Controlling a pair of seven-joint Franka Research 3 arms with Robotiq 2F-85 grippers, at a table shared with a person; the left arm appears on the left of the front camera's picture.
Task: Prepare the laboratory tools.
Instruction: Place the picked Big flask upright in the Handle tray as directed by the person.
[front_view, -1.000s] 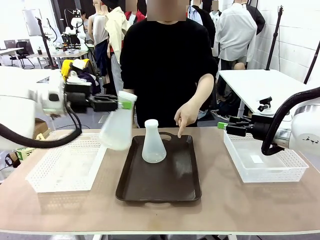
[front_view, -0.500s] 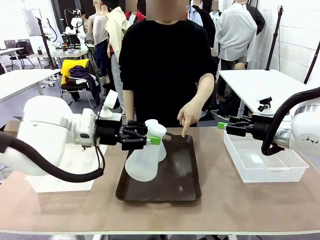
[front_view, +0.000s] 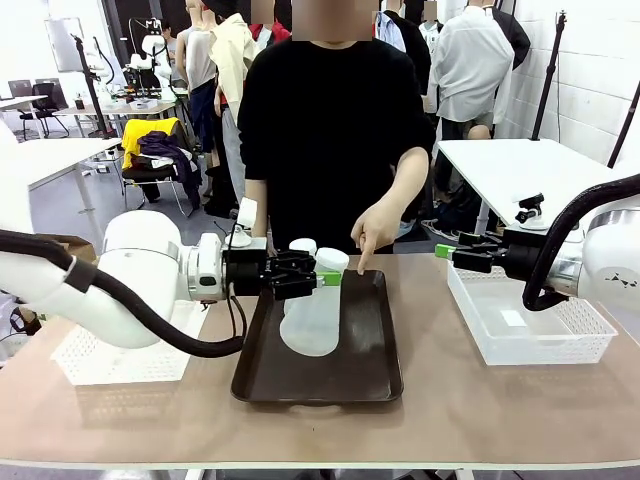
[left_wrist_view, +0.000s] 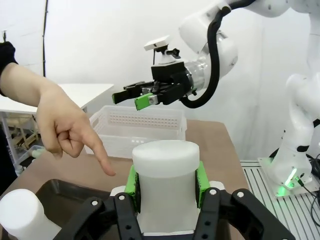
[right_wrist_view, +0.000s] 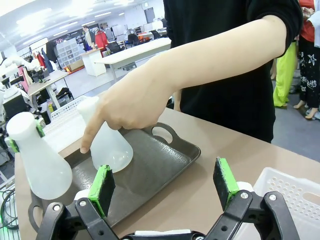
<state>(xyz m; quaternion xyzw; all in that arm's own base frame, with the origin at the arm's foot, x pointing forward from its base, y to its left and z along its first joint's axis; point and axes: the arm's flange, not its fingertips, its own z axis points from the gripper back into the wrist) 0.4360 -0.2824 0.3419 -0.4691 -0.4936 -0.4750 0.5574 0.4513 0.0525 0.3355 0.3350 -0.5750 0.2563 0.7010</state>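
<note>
I have one flask (front_view: 314, 315) clamped by its neck in my left gripper (front_view: 318, 277), green pads (left_wrist_view: 132, 181) pressed on either side of the white neck; it sits low over the dark brown tray (front_view: 372, 372), though I can't quite tell from the front whether its base is touching the tray or just above it. The second flask (front_view: 302, 246) stands upright on the tray just behind it, toward twelve o'clock, mostly hidden in the front view. The person's hand (front_view: 375, 232) points a finger down at the tray's far rim, around one o'clock from the held flask. My right gripper (front_view: 443, 254) hangs with its jaws wide apart and nothing between them, out at three o'clock, above the white mesh basket (front_view: 560, 350). Another white basket (front_view: 95, 362) lies at nine o'clock.
</note>
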